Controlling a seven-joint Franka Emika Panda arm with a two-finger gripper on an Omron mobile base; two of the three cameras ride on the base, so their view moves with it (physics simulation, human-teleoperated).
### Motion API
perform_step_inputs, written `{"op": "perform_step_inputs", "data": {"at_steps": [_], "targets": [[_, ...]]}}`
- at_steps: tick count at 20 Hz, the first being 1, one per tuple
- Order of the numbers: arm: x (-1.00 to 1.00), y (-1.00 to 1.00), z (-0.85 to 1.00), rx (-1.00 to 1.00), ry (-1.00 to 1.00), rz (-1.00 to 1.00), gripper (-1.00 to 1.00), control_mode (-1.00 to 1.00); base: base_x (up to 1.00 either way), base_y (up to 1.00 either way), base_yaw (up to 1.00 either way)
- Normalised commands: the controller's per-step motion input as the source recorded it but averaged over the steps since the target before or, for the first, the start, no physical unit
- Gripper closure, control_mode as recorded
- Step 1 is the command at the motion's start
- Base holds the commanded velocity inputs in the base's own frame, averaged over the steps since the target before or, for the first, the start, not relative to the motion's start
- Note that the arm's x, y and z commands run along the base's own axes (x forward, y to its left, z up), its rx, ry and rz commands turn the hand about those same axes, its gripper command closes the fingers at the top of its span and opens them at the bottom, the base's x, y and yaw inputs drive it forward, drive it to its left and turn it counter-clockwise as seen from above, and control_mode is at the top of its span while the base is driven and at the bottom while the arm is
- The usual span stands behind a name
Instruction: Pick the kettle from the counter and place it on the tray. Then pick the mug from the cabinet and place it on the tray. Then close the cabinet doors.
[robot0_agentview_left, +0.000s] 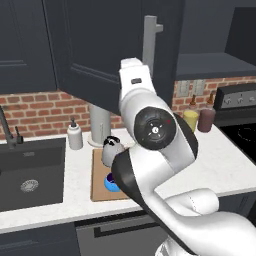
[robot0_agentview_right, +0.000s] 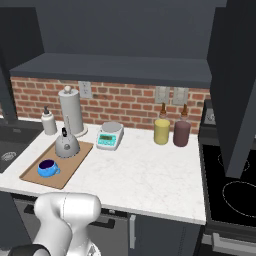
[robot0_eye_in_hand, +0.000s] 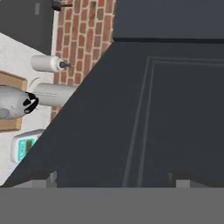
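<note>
The grey kettle (robot0_agentview_right: 66, 145) stands upright on the far end of the wooden tray (robot0_agentview_right: 75, 167), and the blue mug (robot0_agentview_right: 47, 168) sits on the tray's near end. Both also show past the arm: kettle (robot0_agentview_left: 112, 150), mug (robot0_agentview_left: 112, 183), tray (robot0_agentview_left: 99, 187). The cabinet (robot0_agentview_right: 115, 70) is open, with its right door (robot0_agentview_right: 235, 90) swung out. My gripper (robot0_eye_in_hand: 111, 181) is open, its fingertips (robot0_eye_in_hand: 45, 178) wide apart with nothing between them. It faces the panelled face of the left cabinet door (robot0_eye_in_hand: 166, 118) from close up. That door (robot0_agentview_left: 100, 50) stands ajar with its bar handle (robot0_agentview_left: 150, 42) just above my hand.
A dark sink (robot0_agentview_left: 30, 175) lies left of the tray, with a soap dispenser (robot0_agentview_left: 75, 135) behind. A paper-towel roll (robot0_agentview_right: 70, 110) and a scale (robot0_agentview_right: 110, 135) stand near the brick wall. Yellow (robot0_agentview_right: 161, 131) and dark red (robot0_agentview_right: 181, 132) bottles stand beside the stove (robot0_agentview_right: 230, 185).
</note>
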Motion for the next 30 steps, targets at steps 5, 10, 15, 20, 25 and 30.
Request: {"op": "perform_step_inputs", "data": {"at_steps": [5,10,15,20,25,30], "targets": [[0.76,-0.64,0.0,0.04,0.07,-0.03,-1.0,-1.0,0.0,0.0,0.0],[0.92,-0.5,-0.1,0.01,0.09,-0.01,-1.0,-1.0,0.0,0.0,0.0],[1.0,-0.37,-0.16,0.0,0.08,-0.01,-1.0,-1.0,0.0,0.0,0.0],[1.0,-0.27,-0.15,0.0,0.07,-0.01,-1.0,-1.0,0.0,0.0,0.0],[0.84,-0.06,-0.32,0.0,0.06,-0.01,-1.0,-1.0,0.0,0.0,0.0],[0.75,0.0,-0.35,0.0,0.01,0.0,-1.0,-1.0,0.0,0.0,0.0]]}}
